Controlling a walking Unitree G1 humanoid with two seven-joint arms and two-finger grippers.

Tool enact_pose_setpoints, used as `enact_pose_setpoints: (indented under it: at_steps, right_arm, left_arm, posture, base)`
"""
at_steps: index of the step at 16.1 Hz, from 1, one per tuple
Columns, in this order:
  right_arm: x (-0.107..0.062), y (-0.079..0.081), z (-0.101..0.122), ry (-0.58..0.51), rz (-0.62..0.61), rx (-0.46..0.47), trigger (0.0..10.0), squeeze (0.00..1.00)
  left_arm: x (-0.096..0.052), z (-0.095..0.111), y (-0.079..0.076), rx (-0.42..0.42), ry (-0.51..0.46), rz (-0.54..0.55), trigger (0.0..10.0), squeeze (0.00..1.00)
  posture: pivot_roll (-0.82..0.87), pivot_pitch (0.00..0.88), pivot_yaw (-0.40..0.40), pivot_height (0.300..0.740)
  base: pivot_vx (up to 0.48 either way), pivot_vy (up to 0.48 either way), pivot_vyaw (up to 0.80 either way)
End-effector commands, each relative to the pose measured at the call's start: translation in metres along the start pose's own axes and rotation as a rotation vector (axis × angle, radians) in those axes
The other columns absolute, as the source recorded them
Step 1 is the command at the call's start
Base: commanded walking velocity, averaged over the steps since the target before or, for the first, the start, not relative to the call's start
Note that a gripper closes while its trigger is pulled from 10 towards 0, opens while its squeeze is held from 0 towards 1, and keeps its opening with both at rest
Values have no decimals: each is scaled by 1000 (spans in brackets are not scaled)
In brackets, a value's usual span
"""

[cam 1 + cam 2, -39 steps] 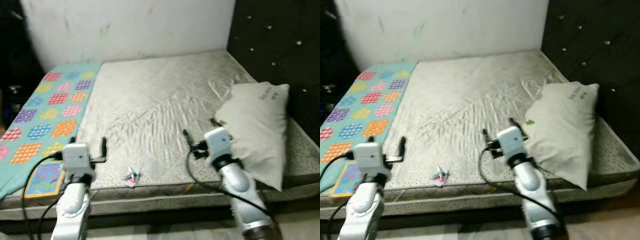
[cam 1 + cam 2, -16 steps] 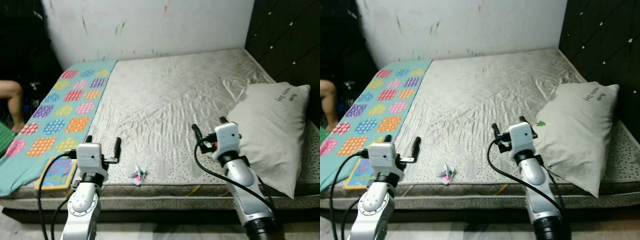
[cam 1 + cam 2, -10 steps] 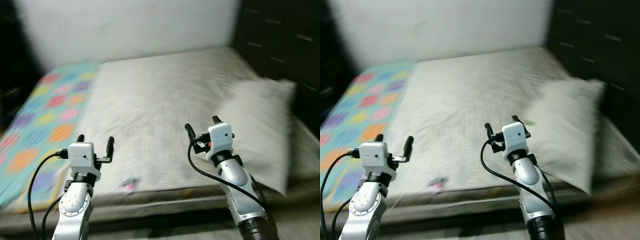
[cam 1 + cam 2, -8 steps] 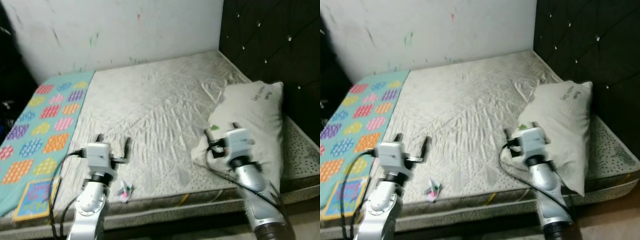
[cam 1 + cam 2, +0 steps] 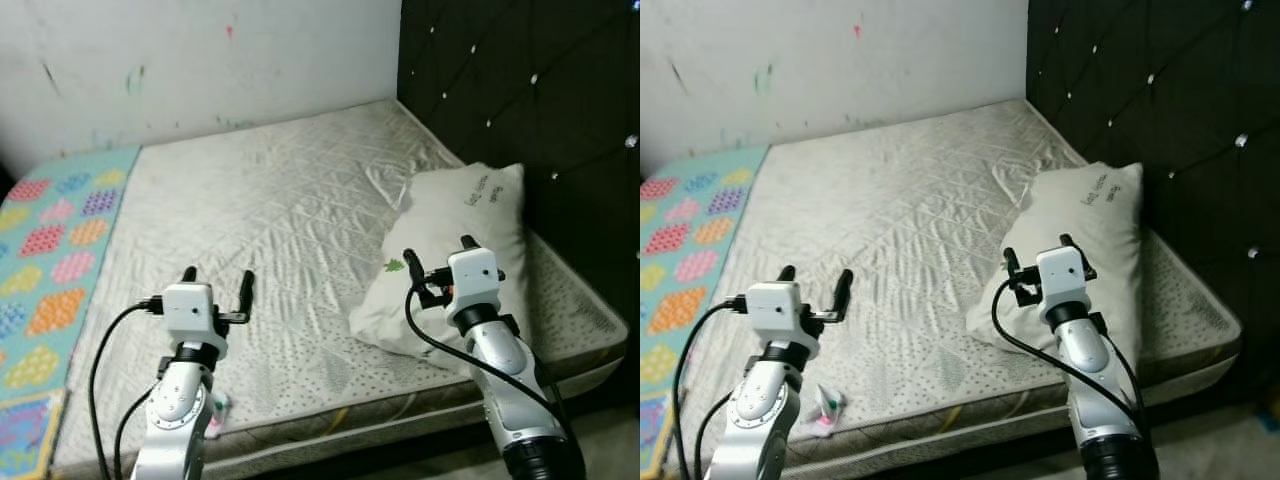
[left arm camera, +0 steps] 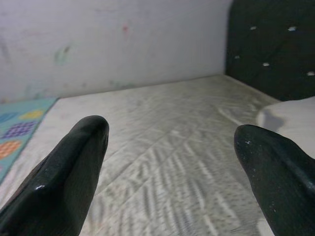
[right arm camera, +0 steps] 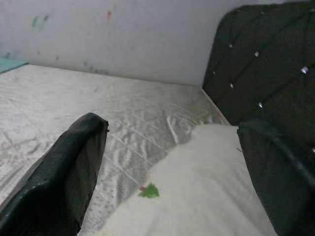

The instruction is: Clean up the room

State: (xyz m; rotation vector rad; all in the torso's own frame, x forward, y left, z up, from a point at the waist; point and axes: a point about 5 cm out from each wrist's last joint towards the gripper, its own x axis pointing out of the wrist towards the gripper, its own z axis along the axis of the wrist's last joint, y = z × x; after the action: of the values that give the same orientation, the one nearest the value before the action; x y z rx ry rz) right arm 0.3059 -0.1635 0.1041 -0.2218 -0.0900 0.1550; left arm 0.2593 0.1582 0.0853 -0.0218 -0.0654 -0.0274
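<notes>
**Pillow approached with both grippers empty**

Both pairs of jaws are spread wide and nothing is held. The right gripper [image 5: 437, 262] is raised over the near end of the pillow [image 5: 470, 215], with a gap seemingly left between fingers and fabric; the left gripper [image 5: 217, 283] is held above the bare mattress [image 5: 260, 210], well apart from the pillow.

The step in hand is judged to be an approach to the pillow for straightening. The next move would call for the right gripper to be lowered and closed on the pillow's near edge.

The pillow is seen lying askew beside the dark tufted headboard [image 5: 520, 90], off-white, soft and slightly creased, with a small green tree mark [image 5: 395, 266] and faint lettering. A small crumpled scrap [image 5: 824, 409] is seen near the mattress's front edge, and a patterned sheet [image 5: 50, 260] is laid along the far left side.
</notes>
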Motion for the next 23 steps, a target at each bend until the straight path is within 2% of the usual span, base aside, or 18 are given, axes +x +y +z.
enact_pose_setpoints:
  at_steps: [1, 4, 8, 10, 12, 15, 19, 23]
  right_arm:
    - [3, 10, 7, -34, 30, 6, 10000, 0]
    - [3, 7, 8, -40, 6, 4, 10000, 0]
    - [-4, 1, 7, -44, -54, 8, 10000, 0]
    - [-12, -1, 2, -29, -69, 3, 10000, 0]
    - [-13, 0, 1, -22, -57, -3, 10000, 0]
    - [-7, 4, 3, -17, 7, -14, 10000, 0]
    - [5, 21, 4, -4, 148, -28, 10000, 0]
    - [14, 37, 6, -7, 225, -28, 10000, 0]
  left_arm:
    - [-1, -1, 13, 13, 15, 41, 10000, 0]
    - [2, -1, 11, 21, 19, 21, 10000, 0]
    - [15, 1, 6, 15, 29, -29, 10000, 0]
    - [19, 1, 6, 8, 35, -38, 10000, 0]
    - [19, 0, 4, 7, 34, -39, 10000, 0]
    - [9, -3, 5, -9, 35, 11, 10000, 0]
    - [-15, -8, 22, -5, 43, 140, 10000, 0]
    - [-27, -6, 34, 7, 44, 206, 10000, 0]
  posture:
    - [-204, 0, 110, 740]
    - [-234, 0, 150, 740]
    - [-284, 0, 204, 740]
    - [-293, 0, 205, 740]
    - [-285, 0, 191, 740]
    - [-227, 0, 118, 740]
    - [-127, 0, 21, 740]
    - [-83, 0, -9, 740]
  base:
    - [0, 0, 0]
    - [0, 0, 0]
    - [0, 0, 0]
    - [0, 0, 0]
    - [0, 0, 0]
    - [0, 0, 0]
    - [0, 0, 0]
    - [0, 0, 0]
